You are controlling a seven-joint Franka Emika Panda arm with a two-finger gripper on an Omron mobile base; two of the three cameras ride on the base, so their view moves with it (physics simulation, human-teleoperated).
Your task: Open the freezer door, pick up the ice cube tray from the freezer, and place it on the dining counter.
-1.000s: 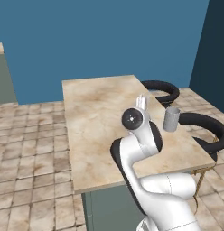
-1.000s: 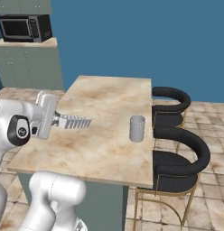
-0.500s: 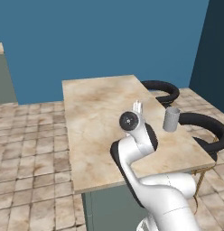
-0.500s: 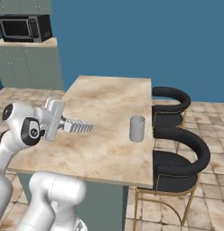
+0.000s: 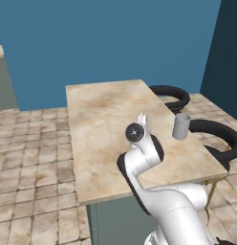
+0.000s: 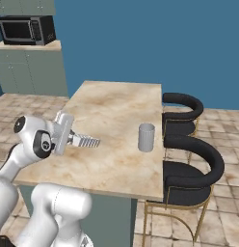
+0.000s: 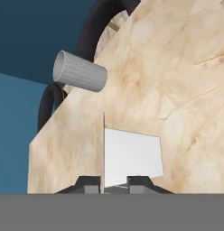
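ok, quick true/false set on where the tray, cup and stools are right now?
1. The gripper holds the ice cube tray over the dining counter. True.
2. The tray lies flat on the counter. False: it is held roughly level, above the surface.
3. A grey cup stands upright on the counter. True.
4. The cup is on the side away from the stools. False: it stands by the stool-side edge.
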